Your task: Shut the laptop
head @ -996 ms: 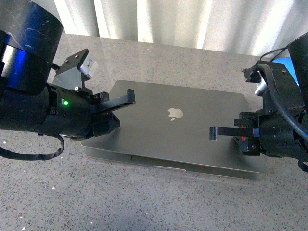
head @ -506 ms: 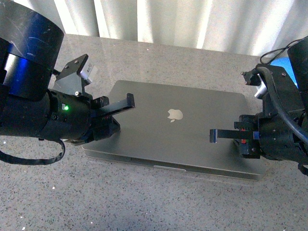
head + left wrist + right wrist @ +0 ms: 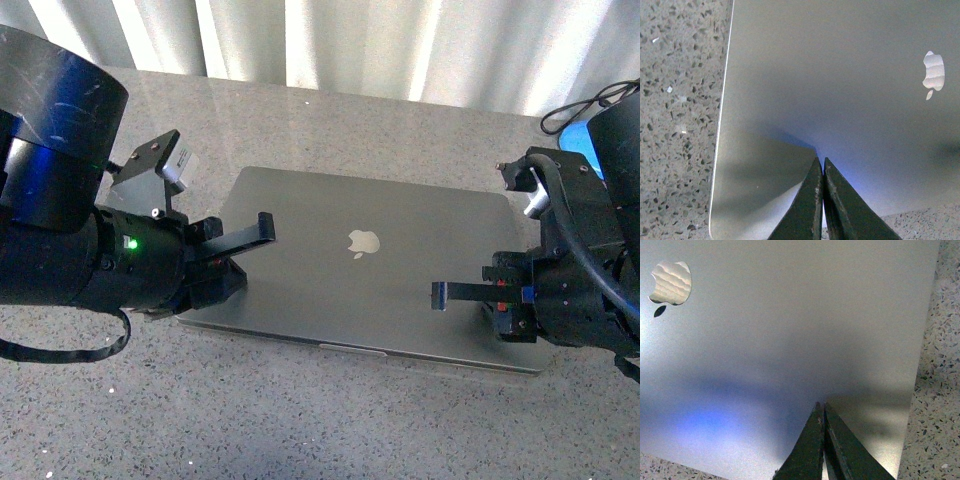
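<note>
The grey-metal laptop lies on the speckled table with its lid down, the pale apple logo facing up. My left gripper is shut and empty, its tip over the lid's left part. My right gripper is shut and empty, its tip over the lid's right part. In the left wrist view the shut gripper points at the lid. In the right wrist view the shut gripper points at the lid near its side edge. Whether either tip touches the lid cannot be told.
The laptop rests on a grey speckled stone table. Pale curtains hang behind the table's far edge. A black cable and something blue show at the far right.
The lid has gone down the last bit and now lies flat on the base. Both grippers have moved a little lower and nearer with it.
</note>
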`<action>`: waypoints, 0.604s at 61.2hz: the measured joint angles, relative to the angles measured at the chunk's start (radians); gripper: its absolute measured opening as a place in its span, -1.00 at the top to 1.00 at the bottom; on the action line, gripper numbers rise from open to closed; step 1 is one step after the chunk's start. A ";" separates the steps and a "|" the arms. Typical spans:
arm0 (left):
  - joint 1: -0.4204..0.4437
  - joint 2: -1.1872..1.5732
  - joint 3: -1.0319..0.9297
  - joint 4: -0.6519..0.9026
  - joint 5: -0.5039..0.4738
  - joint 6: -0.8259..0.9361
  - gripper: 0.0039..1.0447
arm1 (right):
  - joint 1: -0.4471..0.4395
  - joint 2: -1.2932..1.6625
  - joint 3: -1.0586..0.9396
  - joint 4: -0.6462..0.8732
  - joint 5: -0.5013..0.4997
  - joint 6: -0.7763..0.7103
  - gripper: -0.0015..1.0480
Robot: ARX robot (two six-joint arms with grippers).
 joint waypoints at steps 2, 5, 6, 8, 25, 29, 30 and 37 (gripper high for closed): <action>0.001 0.000 -0.005 0.001 0.003 -0.001 0.94 | 0.000 0.000 0.000 0.000 0.000 0.000 0.98; 0.003 0.000 -0.010 0.004 0.006 -0.004 0.94 | -0.002 0.000 0.000 0.000 0.001 0.000 0.98; 0.004 0.000 -0.012 0.005 0.008 -0.004 0.94 | -0.002 0.000 0.000 0.000 0.002 0.000 0.98; 0.006 -0.001 -0.014 0.007 0.009 -0.005 0.94 | -0.003 0.000 0.000 -0.001 0.002 -0.001 0.98; 0.047 -0.066 -0.029 -0.021 0.002 -0.006 0.94 | -0.038 -0.077 0.008 -0.052 0.021 -0.042 0.98; 0.064 -0.105 -0.029 -0.027 -0.003 -0.006 0.94 | -0.047 -0.112 0.016 -0.060 0.040 -0.068 0.98; 0.068 -0.114 -0.029 -0.027 -0.005 -0.006 0.94 | -0.048 -0.120 0.019 -0.061 0.043 -0.074 0.98; 0.100 -0.213 -0.029 -0.005 -0.065 0.001 0.94 | -0.062 -0.187 0.030 -0.057 0.072 -0.128 0.98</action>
